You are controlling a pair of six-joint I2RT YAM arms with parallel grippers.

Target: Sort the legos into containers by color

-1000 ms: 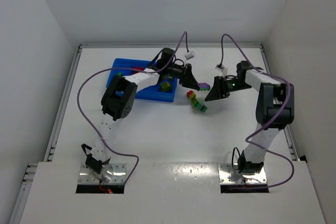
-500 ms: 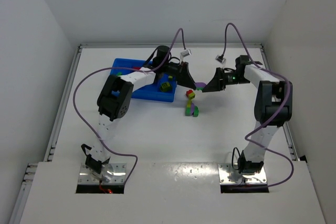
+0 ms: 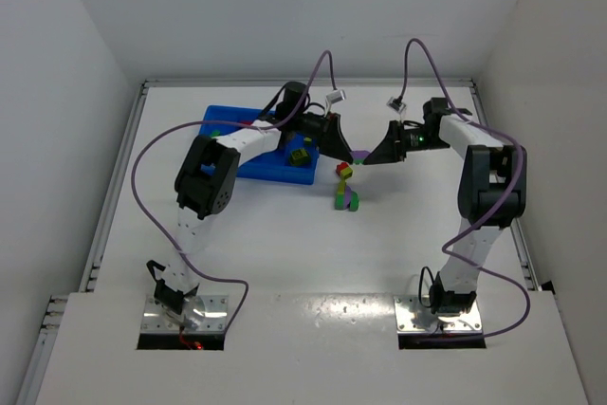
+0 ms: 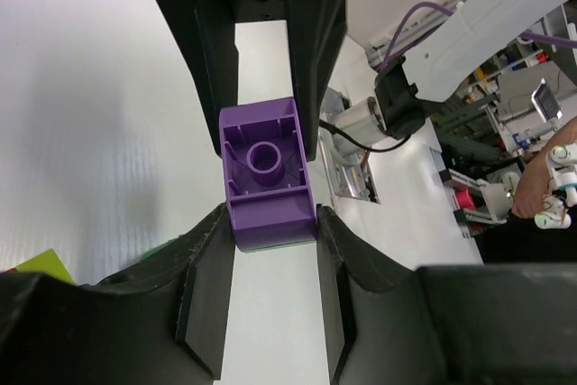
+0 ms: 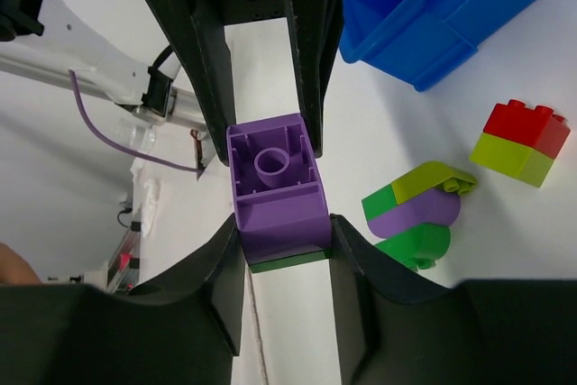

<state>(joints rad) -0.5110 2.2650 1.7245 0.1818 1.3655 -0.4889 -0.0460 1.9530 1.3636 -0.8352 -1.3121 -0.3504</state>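
Left pincer (image 4: 270,218): pinching one end of a purple brick (image 4: 266,169), a finger pressed on each long side, hollow underside turned to the wrist camera.
Right pincer (image 5: 284,227): closed on the same purple brick from the opposite end, fingers flush against both sides; sliver of a green piece (image 5: 287,263) showing under the brick at these fingertips.
Meeting point: tip to tip over the middle of the worktop (image 3: 285,253), toward its far edge, just off the right end of the blue tray (image 5: 424,42); brick apparently lifted clear of the surface.
Long axis: running left to right across the worktop, from one set of fingers straight to the other.
Blue tray: near the far left corner of the worktop, on the left arm's side; a few green, yellow-green and red pieces inside, exact compartments too small to tell.
Loose legos: red brick (image 5: 523,122) stacked on a yellow-green one, and a curved clump (image 5: 415,214) of yellow-green, purple and green; both lying on the worktop just nearer the near edge than the held brick.
Step in hand, as judged: passing the purple brick from left to right, one arm on each end.
Deciding relation: tray lying to the left of the held brick, behind the left fingers, so much nearer the left arm; probably a short draw back leftward once the left fingers open.
Risk, as judged: left fingers drawing back off the long axis, twisting the brick out of one grip.
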